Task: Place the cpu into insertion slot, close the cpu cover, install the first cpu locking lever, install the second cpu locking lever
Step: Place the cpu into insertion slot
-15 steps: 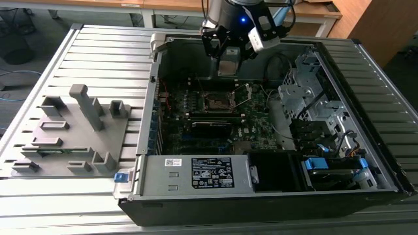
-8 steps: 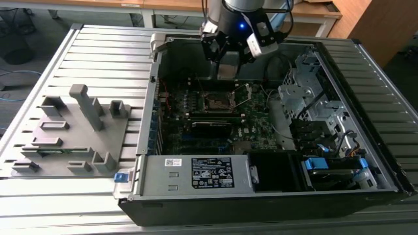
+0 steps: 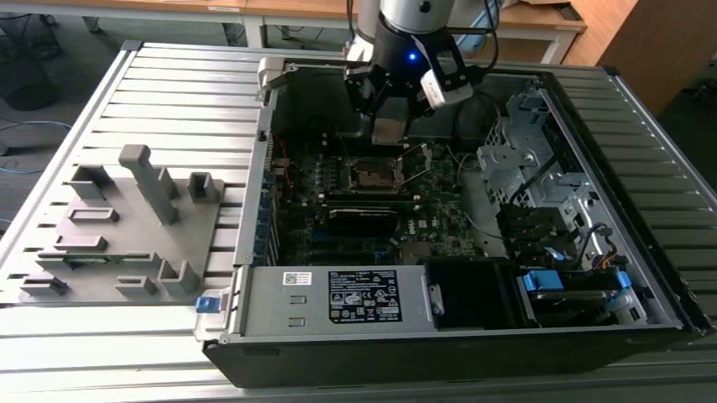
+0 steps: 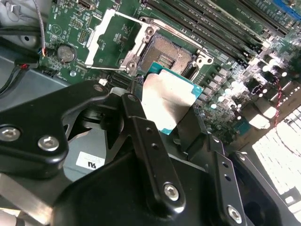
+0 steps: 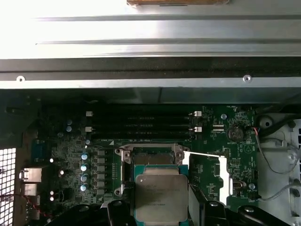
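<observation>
Slatted metal table (image 3: 180,92), open case (image 3: 471,357), gripper (image 3: 388,130) with cpu (image 5: 161,195); wooden desks (image 3: 302,7) behind

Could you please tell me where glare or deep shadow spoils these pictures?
In the first wrist view, the slatted table is washed out white by glare, while the motherboard is dim. In the second wrist view, the cpu held in the gripper shines bright. In the exterior view, the computer case's inside lies in shadow.
</observation>
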`<state>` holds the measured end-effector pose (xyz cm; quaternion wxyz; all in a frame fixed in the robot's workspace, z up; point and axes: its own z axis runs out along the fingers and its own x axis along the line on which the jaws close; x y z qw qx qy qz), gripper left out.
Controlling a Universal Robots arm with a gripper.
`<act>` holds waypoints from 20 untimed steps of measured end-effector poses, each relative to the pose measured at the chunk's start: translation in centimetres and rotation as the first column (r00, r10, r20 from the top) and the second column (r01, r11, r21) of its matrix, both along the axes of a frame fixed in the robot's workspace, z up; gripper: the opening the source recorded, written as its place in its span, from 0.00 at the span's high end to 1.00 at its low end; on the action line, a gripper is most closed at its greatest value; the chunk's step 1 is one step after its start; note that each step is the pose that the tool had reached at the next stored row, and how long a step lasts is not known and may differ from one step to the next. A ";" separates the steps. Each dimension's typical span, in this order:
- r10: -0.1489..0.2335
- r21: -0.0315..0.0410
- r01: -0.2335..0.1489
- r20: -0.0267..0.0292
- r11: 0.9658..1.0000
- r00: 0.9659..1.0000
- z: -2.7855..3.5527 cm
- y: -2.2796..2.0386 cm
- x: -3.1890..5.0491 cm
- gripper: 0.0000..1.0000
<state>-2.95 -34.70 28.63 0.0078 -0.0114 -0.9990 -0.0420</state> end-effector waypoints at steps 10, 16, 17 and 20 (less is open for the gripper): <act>0.000 -0.033 0.000 -0.001 0.999 1.000 -0.46 0.00 0.00 0.46; 0.000 -0.033 0.000 -0.001 0.999 1.000 -1.54 0.00 -0.01 0.46; 0.000 -0.033 0.000 -0.001 0.999 1.000 -1.72 0.00 -0.02 0.46; 0.000 -0.033 0.000 -0.001 0.999 1.000 -1.84 0.00 -0.02 0.46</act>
